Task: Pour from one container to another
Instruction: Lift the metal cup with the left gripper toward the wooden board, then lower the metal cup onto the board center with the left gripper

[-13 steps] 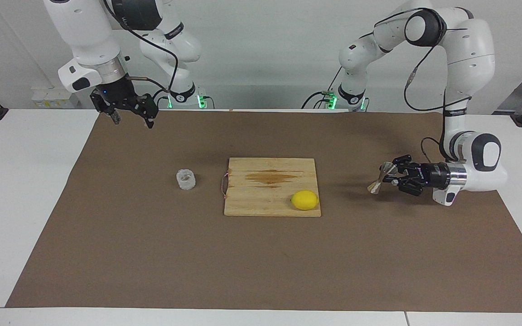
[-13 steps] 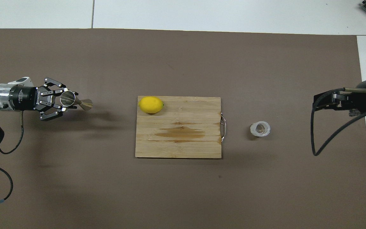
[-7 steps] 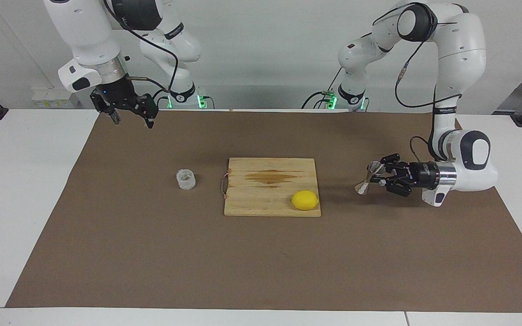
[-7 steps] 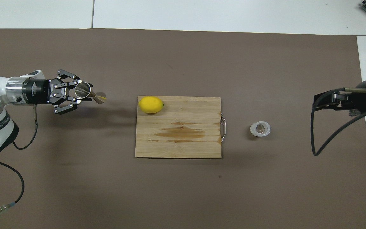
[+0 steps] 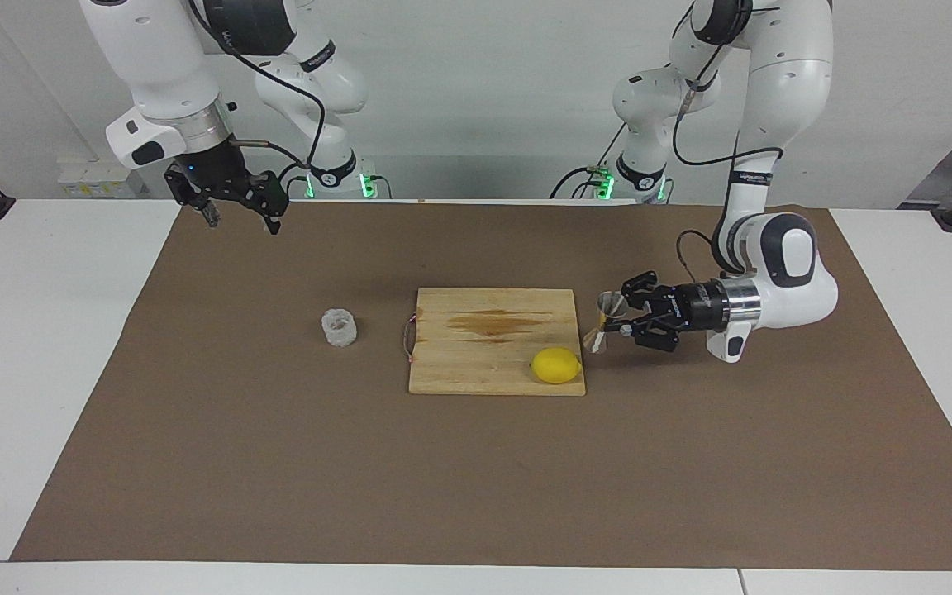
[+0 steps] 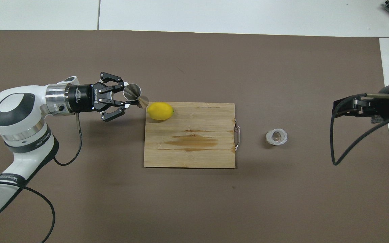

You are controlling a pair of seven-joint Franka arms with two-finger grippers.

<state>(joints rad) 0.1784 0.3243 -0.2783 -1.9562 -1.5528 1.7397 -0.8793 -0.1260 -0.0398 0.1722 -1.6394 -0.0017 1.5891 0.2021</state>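
The metal jigger (image 5: 604, 323) is tilted and held in my left gripper (image 5: 621, 319), which is shut on its waist. It hangs well above the mat at the edge of the cutting board, beside the lemon; it also shows in the overhead view (image 6: 135, 96) with the left gripper (image 6: 125, 99). The textured glass cup (image 5: 339, 327) stands upright on the mat beside the board's handle end, toward the right arm's end, and shows in the overhead view (image 6: 276, 136). My right gripper (image 5: 240, 220) waits open and empty, raised over the mat's edge by its base.
A wooden cutting board (image 5: 484, 372) with a dark stain lies mid-table, a wire handle on the side toward the cup. A yellow lemon (image 5: 556, 365) lies on its corner closest to the jigger. A brown mat (image 5: 476, 479) covers the table.
My left gripper has carried the jigger along the table from the left arm's end to the edge of the cutting board, next to the lemon. The right arm and the cup have not moved.
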